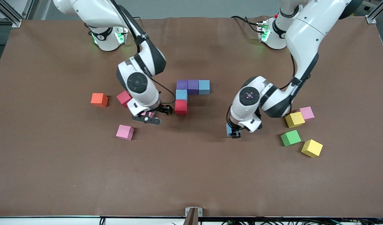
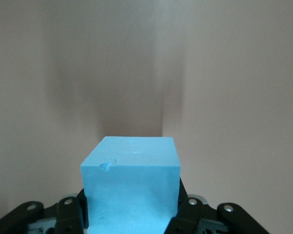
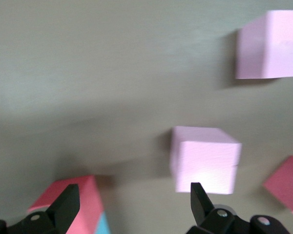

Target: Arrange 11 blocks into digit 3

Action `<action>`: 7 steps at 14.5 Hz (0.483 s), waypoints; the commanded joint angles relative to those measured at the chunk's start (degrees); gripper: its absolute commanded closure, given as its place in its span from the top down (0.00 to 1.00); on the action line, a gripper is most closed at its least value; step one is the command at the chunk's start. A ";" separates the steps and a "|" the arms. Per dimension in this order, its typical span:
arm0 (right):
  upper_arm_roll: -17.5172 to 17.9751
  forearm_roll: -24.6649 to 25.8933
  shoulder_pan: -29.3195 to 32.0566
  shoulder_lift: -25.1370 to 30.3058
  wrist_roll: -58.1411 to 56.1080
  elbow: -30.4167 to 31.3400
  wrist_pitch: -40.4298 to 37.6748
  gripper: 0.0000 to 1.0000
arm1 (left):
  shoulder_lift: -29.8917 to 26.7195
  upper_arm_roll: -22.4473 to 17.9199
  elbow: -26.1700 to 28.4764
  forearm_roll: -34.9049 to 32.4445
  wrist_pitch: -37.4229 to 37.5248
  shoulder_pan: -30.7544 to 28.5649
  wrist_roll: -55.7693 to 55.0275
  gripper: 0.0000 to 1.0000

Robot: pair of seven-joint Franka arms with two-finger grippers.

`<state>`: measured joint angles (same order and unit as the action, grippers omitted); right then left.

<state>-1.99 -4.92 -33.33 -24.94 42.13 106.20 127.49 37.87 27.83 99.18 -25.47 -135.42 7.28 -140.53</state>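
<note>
An orange cube (image 1: 99,100) sits on the brown table (image 1: 54,175) toward the right arm's end, with a darker crimson cube (image 1: 124,98) just beside it, turned at an angle and partly hidden. A small metal bracket (image 1: 193,214) is fixed at the middle of the table edge nearest the front camera.

red cube (image 1: 181,107), green cube (image 1: 290,138), brown table (image 1: 191,175)

Brown table mat (image 1: 191,175); aluminium frame posts (image 1: 10,14) at corners; grey floor.
</note>
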 commanded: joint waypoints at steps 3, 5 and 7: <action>0.93 3.52 5.20 3.85 -1.35 10.59 5.73 1.00 | 5.19 -0.40 -6.27 0.68 0.42 7.73 -4.32 0.41; 0.93 3.52 6.34 3.67 -1.17 12.89 9.34 1.00 | 7.47 -0.40 -8.55 1.12 0.42 9.67 -4.58 0.41; 1.11 3.17 6.17 3.58 -0.82 13.60 10.14 1.00 | 9.06 -0.49 -10.32 2.26 0.60 11.78 -4.58 0.41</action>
<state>-2.03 -2.07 -27.95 -23.84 41.14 116.71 136.17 44.27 27.66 92.73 -24.66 -135.42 17.23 -145.38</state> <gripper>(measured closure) 0.000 0.383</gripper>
